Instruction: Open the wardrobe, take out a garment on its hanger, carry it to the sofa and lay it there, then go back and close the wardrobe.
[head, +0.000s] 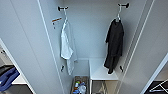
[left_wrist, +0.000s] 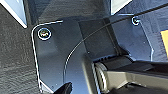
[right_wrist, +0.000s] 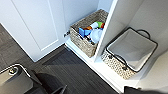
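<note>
Wardrobe (head: 27, 50) standing open, both doors swung wide to the sides, so the first step judged as done. Inside, two pegs high on the side walls, each carrying one piece of clothing, kept apart so that either can be lifted off alone.

Garment (head: 114, 47) hanging at the right side of the wardrobe, near the right wall: black, limp, short sleeves drooping, the fabric falling in loose folds down to just above a white shelf (head: 102, 71). Hanger (head: 118, 15) thin and pale, its hook over the right peg, mostly covered by the collar. White top (head: 67, 47) on the left peg, well apart from the black one.

On the wardrobe floor, seen from the right wrist: a woven basket (right_wrist: 83, 38) filled with coloured small items in the left compartment, and a basket with white lining (right_wrist: 130, 51), nothing in it, in the right compartment, a white partition between them.

Pincers: cannot tell, for either arm, whether apart or together. Nothing taken out yet, as far as judged; garment not touched.
</note>
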